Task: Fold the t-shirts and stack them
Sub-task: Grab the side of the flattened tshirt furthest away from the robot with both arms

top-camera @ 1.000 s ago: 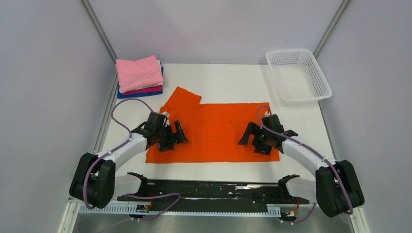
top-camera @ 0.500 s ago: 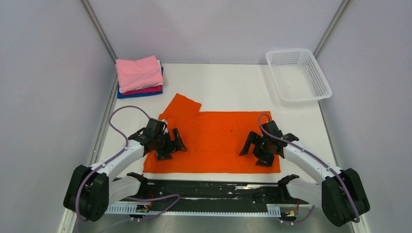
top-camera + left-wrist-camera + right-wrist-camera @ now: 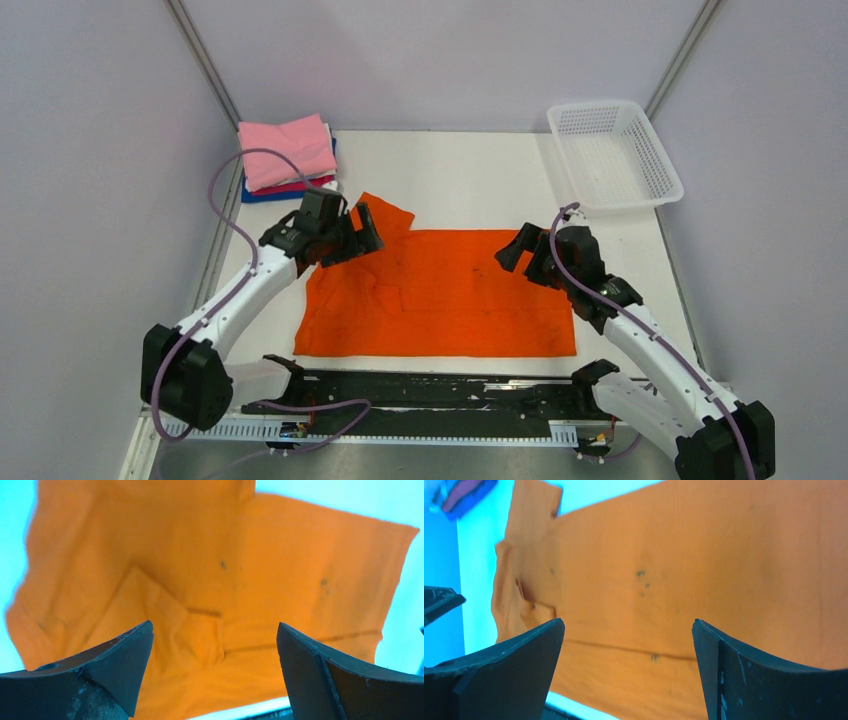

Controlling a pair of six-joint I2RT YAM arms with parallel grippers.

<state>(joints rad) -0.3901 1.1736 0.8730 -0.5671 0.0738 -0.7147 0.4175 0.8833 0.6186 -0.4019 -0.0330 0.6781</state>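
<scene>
**Both arms off the shirt and up at its far edge**

A second ago you had both arms pressed low on the orange shirt (image 3: 450, 300), and it slid toward you. Now it lies flat near the front of the desk (image 3: 470, 170), and your arms have let go and swung away to the far side. The left fingers (image 3: 362, 232) hang over the far-left corner, just beside the sleeve (image 3: 385, 212) that sticks out there. The right fingers (image 3: 512, 250) sit over the far-right corner.

Both wrist views say the same thing: fingers spread wide, nothing between them, only orange cloth below. From the left wrist you can see a flap already turned in on the body of the shirt, so one small fold looks done.

By my reading the drag was to make room, and your left arm is now on its way to fold in the sleeve that sticks out at the far left. That fold hasn't begun. The loose far sleeve needs tucking in, or it will poke out of the finished square.

The folded shirts (image 3: 288, 150) wait stacked in the far-left corner, pink on top, and the basket (image 3: 612, 155) stands far right, well apart from the work.
</scene>
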